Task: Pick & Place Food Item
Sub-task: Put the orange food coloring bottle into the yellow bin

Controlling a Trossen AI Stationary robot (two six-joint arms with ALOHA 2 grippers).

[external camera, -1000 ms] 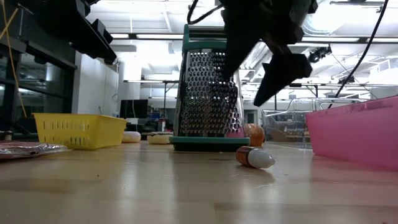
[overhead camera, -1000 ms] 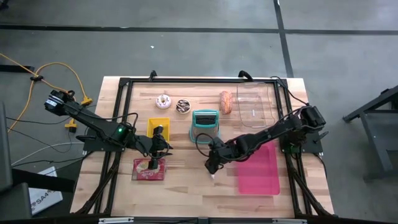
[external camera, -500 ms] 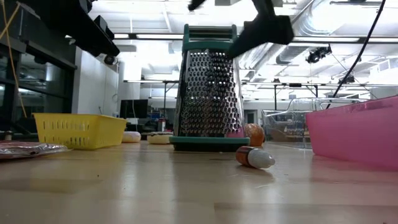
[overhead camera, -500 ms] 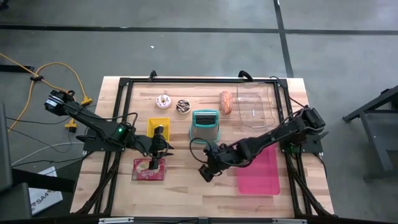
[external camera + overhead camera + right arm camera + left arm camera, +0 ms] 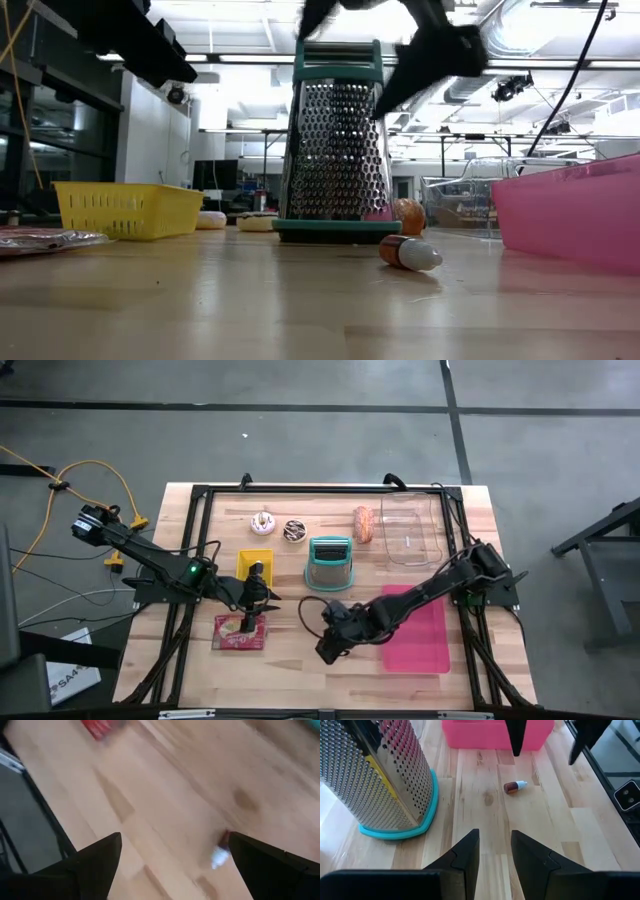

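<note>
One small bottle, reddish-brown with a white tip, lies on its side on the bare wood of the tabletop [image 5: 290, 665] toward the front edge, between the grater [image 5: 329, 562] and the pink bin [image 5: 425, 645]. It looks light, smooth and liable to roll, so gripping across its middle seems safest. The right gripper [image 5: 170, 862] hangs over it, jaws wide and empty. The left gripper [image 5: 495, 851] waits near the left edge, jaws partly apart, holding nothing.

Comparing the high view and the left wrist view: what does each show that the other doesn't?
Only the high view shows the yellow basket, the two donuts, the bread, the clear container and the red packet. Only the left wrist view shows the small bottle lying on the table. Both show the grater, the pink bin and the open right gripper.
</note>
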